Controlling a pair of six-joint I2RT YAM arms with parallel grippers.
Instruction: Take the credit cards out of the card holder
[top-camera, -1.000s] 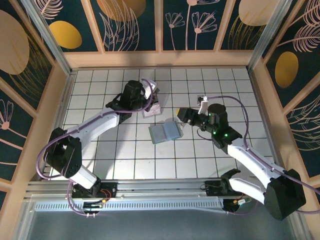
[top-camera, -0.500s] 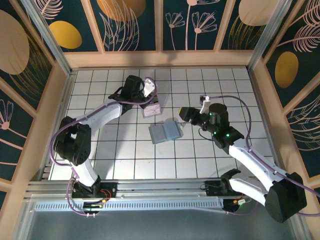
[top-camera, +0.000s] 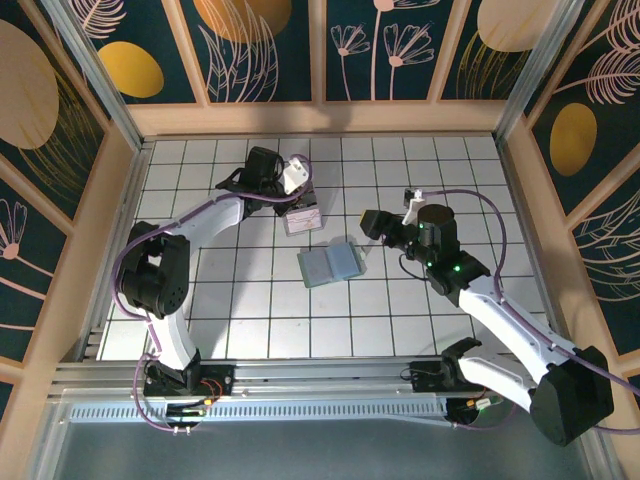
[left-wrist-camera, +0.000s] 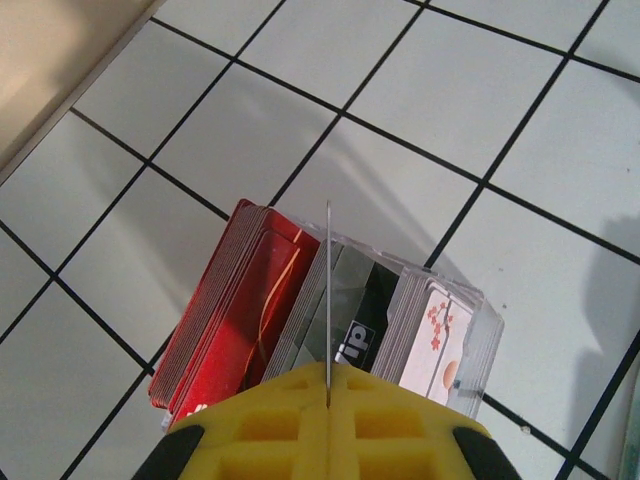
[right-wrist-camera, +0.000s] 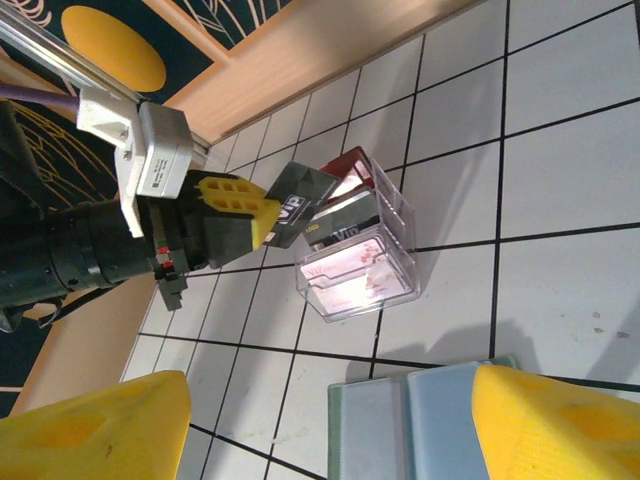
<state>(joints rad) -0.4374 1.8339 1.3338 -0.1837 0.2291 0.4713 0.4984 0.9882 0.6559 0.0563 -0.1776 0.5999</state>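
My left gripper (right-wrist-camera: 262, 215) pinches a dark card (right-wrist-camera: 303, 195) above the clear box (right-wrist-camera: 360, 255), far-left of the open card holder (top-camera: 330, 264). Next, probably lower and release. My right gripper (top-camera: 370, 224) hangs wide open, empty, just right of it.

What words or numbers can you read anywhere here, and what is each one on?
"VIP": white letters on the dark card held in the left gripper.
"IP": on a black card in the clear box, the rest hidden.
Too small to read: the white label on the left arm's camera.
No text visible: the card holder.
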